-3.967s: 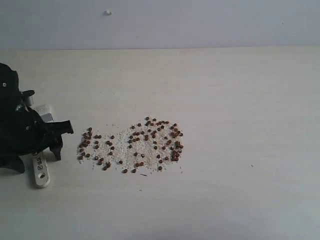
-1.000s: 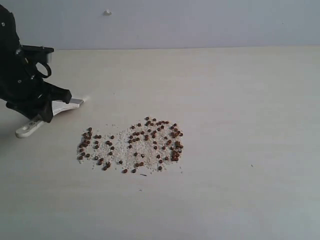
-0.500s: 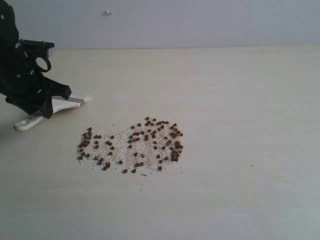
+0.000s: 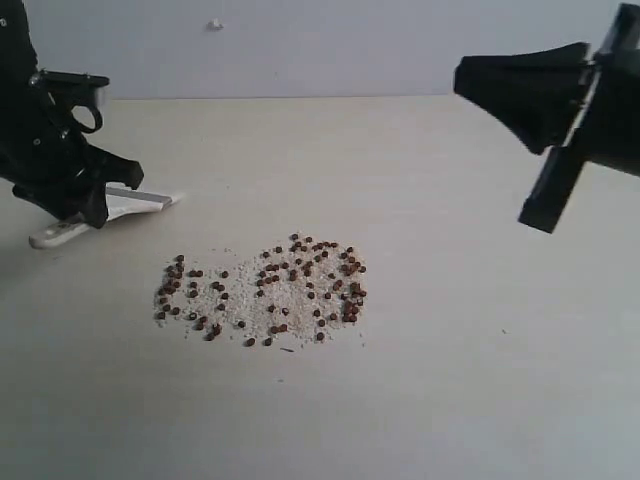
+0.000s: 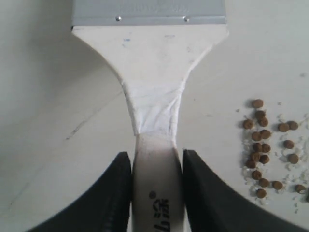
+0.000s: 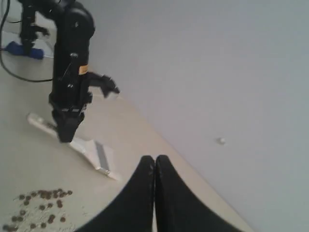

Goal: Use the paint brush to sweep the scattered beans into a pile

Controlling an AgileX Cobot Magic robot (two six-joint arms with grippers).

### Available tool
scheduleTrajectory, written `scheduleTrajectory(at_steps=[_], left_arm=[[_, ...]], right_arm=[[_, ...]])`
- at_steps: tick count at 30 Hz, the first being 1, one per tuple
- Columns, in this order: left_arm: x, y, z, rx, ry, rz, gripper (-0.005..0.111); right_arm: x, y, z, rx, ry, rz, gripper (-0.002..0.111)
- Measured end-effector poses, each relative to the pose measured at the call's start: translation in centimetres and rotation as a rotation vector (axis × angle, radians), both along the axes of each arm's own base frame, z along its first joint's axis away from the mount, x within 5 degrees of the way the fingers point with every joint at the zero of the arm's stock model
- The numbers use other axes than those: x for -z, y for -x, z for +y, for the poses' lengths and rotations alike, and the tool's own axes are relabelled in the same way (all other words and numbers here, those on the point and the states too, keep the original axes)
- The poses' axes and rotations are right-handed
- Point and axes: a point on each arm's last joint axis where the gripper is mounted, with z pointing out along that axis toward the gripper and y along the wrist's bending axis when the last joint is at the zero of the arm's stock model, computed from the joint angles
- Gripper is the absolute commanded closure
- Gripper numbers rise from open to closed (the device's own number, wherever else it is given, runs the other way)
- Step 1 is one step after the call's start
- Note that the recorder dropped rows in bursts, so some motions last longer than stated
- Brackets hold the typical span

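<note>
The beans (image 4: 262,293) lie in a loose patch on the table (image 4: 470,360), a little left of its middle in the exterior view. The paint brush (image 4: 140,203) is behind and left of them (head end nearer the patch, not touching it), its handle between the left gripper (image 4: 95,200) jaws. The right gripper (image 4: 490,85) hangs above the table's far right, well apart from both.

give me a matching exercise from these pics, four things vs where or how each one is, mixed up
1. wide flat paint brush with pale wooden handle and silver band
2. tiny round reddish-brown beans
3. black right gripper
4. small white speck

a. on the grey wall
b. shut, holding nothing
c. scattered on the pale table
d. held in the black left gripper

Pairs: 1-d, 2-c, 3-b, 4-a
</note>
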Motion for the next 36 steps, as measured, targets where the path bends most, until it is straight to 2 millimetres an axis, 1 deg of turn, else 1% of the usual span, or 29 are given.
scheduleTrajectory(at_steps=[1, 2, 3, 4, 5, 6, 7, 8, 9, 10, 11, 12, 13, 14, 15, 16, 18, 21, 25, 29, 36], left_arm=[[-0.3, -0.1, -0.1, 0.002, 0.008, -0.005, 0.107], [-0.8, -0.4, -0.3, 0.003, 0.018, -0.017, 0.107], [-1.0, -0.6, -0.4, 0.0, 0.025, -0.021, 0.107], [-1.4, -0.8, -0.5, 0.007, 0.027, -0.03, 0.107], [-1.6, -0.8, -0.5, 0.008, 0.029, -0.033, 0.107], [-1.7, -0.9, -0.5, 0.008, 0.03, -0.036, 0.107], [-1.8, -0.9, -0.5, 0.008, 0.03, -0.036, 0.107], [-1.8, -1.0, -0.5, 0.013, 0.03, -0.038, 0.107], [-1.8, -0.9, -0.5, 0.016, 0.03, -0.036, 0.107], [-1.8, -0.9, -0.5, 0.018, 0.029, -0.034, 0.107], [-1.8, -0.9, -0.5, 0.017, 0.031, -0.031, 0.107], [-1.8, -0.9, -0.6, 0.016, 0.032, -0.031, 0.107], [-1.8, -0.9, -0.6, 0.016, 0.038, -0.029, 0.107], [-1.8, -0.9, -0.7, 0.017, 0.045, -0.026, 0.107], [-1.8, -0.8, -0.7, 0.016, 0.05, -0.024, 0.107], [-1.8, -0.8, -0.7, 0.014, 0.053, -0.019, 0.107], [-1.8, -0.8, -0.7, 0.015, 0.053, -0.017, 0.107], [-1.8, -0.7, -0.8, 0.014, 0.058, -0.013, 0.107], [-1.8, -0.7, -1.0, 0.028, 0.082, -0.006, 0.107], [-1.9, -0.6, -1.2, 0.031, 0.107, 0.002, 0.107], [-1.9, -0.5, -1.6, 0.047, 0.142, 0.013, 0.107]], right_arm=[[0.7, -1.1, 0.5, -0.029, 0.012, 0.023, 0.102], [1.8, -2.6, 1.8, -0.085, 0.043, 0.043, 0.099], [2.5, -3.4, 2.7, -0.105, 0.078, 0.049, 0.09], [3.5, -4.7, 4.5, -0.136, 0.153, 0.041, 0.086], [4.0, -5.3, 5.6, -0.147, 0.196, 0.042, 0.077], [5.1, -6.1, 7.8, -0.172, 0.257, 0.052, 0.066], [5.9, -6.8, 10.0, -0.199, 0.291, 0.055, 0.062], [6.3, -7.0, 10.9, -0.213, 0.299, 0.057, 0.053], [6.9, -7.3, 12.9, -0.248, 0.298, 0.055, 0.049], [7.8, -7.7, 14.2, -0.26, 0.29, 0.072, 0.044], [8.7, -8.0, 15.8, -0.274, 0.277, 0.086, 0.042], [9.1, -8.4, 16.9, -0.276, 0.268, 0.087, 0.04], [10.3, -9.0, 18.1, -0.273, 0.264, 0.096, 0.04], [10.9, -9.6, 18.9, -0.273, 0.263, 0.09, 0.04], [12.1, -10.3, 19.9, -0.275, 0.265, 0.094, 0.041], [12.8, -11.0, 20.6, -0.279, 0.264, 0.088, 0.041], [14.2, -11.6, 21.6, -0.284, 0.268, 0.095, 0.041], [15.3, -11.9, 22.6, -0.287, 0.283, 0.097, 0.041], [16.2, -12.3, 23.8, -0.291, 0.289, 0.089, 0.041], [16.5, -12.7, 24.6, -0.266, 0.255, 0.102, 0.041], [17.1, -13.7, 24.8, -0.203, 0.25, 0.128, 0.041]])
